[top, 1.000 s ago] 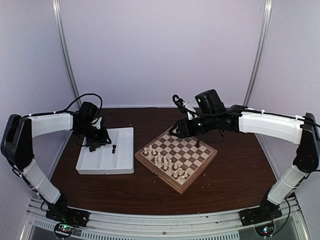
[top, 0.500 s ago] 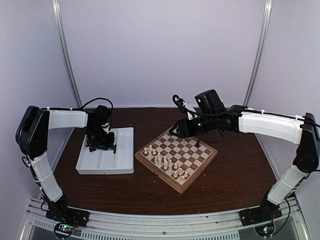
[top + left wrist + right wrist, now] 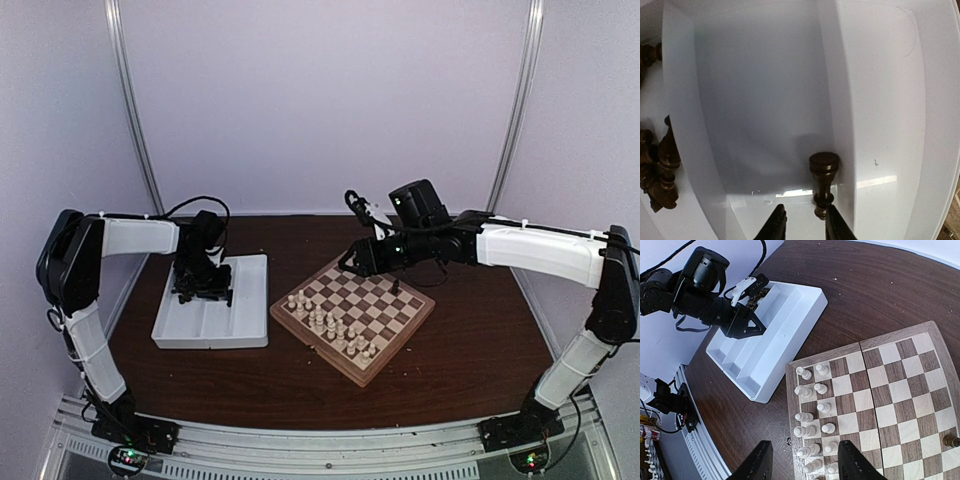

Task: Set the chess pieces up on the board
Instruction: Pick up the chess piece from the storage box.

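My left jaws have dropped into the tray (image 3: 880, 100), narrowing astride one dark chess piece (image 3: 823, 175), unclenched yet, so pickup looks imminent; right jaws released.

The left gripper (image 3: 806, 227) is now farther right over the tray (image 3: 200, 340), with its jaws straddling a lone dark chess piece (image 3: 823, 182). The left arm's elbow stands more upright.
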`<state>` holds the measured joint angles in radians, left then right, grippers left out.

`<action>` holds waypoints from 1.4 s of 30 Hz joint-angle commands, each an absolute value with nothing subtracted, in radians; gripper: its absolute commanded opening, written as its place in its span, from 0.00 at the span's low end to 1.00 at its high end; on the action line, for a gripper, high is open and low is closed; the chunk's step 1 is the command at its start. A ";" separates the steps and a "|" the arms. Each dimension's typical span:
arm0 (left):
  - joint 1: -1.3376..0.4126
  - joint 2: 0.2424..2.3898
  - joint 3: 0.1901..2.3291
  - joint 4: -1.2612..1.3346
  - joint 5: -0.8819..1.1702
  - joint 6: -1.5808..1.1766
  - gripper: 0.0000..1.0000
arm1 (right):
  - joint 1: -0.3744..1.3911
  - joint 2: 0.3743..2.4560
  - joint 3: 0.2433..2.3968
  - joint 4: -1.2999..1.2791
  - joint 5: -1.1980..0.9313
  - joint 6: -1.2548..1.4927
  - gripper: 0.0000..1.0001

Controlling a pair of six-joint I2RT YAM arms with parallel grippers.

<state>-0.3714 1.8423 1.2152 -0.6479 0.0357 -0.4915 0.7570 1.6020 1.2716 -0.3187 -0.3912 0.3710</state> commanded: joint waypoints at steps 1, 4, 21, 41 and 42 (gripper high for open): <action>-0.383 1.889 1.264 -0.625 0.095 -0.469 0.28 | 0.765 1.612 1.279 -0.312 -0.371 0.373 0.48; -0.392 1.922 1.283 -0.632 0.099 -0.466 0.28 | 0.764 1.614 1.281 -0.316 -0.371 0.371 0.48; -0.414 1.947 1.316 -0.732 -0.102 -0.471 0.07 | 0.764 1.627 1.317 -0.337 -0.378 0.362 0.48; -0.416 1.313 0.906 -0.120 0.315 -0.953 0.10 | 0.875 1.611 1.242 0.027 -0.380 0.425 0.48; -0.416 1.294 0.890 -0.088 0.321 -0.989 0.10 | 0.890 1.622 1.243 0.070 -0.369 0.426 0.48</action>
<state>-0.4133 1.3659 0.9535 -0.3283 0.2150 -0.7872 0.8387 1.6180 1.2613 -0.1547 -0.4023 0.3996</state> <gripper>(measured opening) 0.119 0.478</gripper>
